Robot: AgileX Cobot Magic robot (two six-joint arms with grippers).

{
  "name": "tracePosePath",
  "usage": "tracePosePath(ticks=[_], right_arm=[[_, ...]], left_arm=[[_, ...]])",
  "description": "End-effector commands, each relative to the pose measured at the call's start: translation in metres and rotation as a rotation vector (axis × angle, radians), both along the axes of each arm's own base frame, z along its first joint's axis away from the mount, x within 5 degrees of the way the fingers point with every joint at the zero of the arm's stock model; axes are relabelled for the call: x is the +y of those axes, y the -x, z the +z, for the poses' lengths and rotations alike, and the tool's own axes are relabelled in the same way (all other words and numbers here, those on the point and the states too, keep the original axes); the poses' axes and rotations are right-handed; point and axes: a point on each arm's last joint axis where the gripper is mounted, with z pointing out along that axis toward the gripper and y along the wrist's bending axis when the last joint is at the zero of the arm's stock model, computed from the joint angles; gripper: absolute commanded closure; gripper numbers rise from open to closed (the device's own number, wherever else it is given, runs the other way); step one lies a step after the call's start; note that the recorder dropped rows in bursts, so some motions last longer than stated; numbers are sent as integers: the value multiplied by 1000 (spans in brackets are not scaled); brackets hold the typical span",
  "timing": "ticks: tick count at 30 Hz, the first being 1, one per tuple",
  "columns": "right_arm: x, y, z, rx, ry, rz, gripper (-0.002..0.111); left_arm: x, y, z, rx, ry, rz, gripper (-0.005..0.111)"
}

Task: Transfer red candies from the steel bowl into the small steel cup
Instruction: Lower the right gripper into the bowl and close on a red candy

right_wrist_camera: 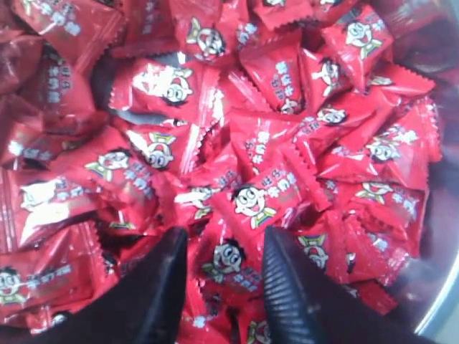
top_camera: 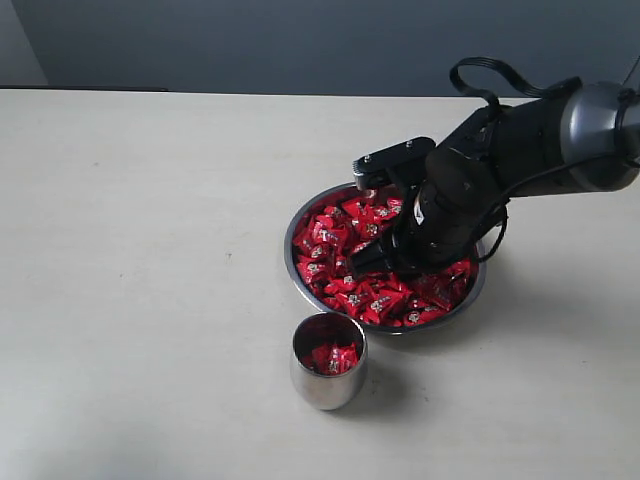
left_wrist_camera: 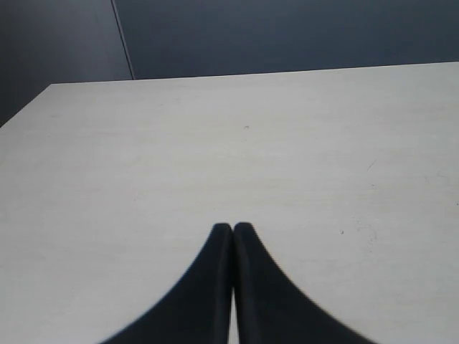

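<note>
The steel bowl (top_camera: 289,258) sits right of the table's centre, heaped with red candies (top_camera: 340,228). My right gripper (top_camera: 368,262) reaches down toward the pile from the right. In the right wrist view the right gripper (right_wrist_camera: 226,236) is open, its tips just above the red candies (right_wrist_camera: 172,86), and one candy (right_wrist_camera: 231,264) shows between the fingers. The bowl's bare wall (right_wrist_camera: 439,287) shows at one edge. The small steel cup (top_camera: 322,388) stands upright just in front of the bowl with a few red candies (top_camera: 334,357) inside. My left gripper (left_wrist_camera: 232,228) is shut and empty over bare tabletop.
The pale table (top_camera: 140,250) stretches wide to the left of the bowl and cup. A dark wall (top_camera: 300,40) runs behind its far edge. The right arm's black body (top_camera: 500,160) hangs over the bowl's right half.
</note>
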Motion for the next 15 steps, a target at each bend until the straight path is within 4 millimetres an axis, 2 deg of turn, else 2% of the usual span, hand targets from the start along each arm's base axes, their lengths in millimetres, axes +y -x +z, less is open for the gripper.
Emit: tracePosePath(ticks=[1,6,11,15], right_arm=[[0,-3,-7,-2,21,20,73],[-2,-1,-20,48,61,8,73],[-2,-1,-22,56,69,7,74],[-4,0,-23,70,86,3,86]], left_arm=[[0,0,-1,-8,-2,-6,106],[0,0,-1,-8,-2,-6,106],[0,0,-1,-8,-2,-6,106],[0,0,-1,-8,-2,-6,106]])
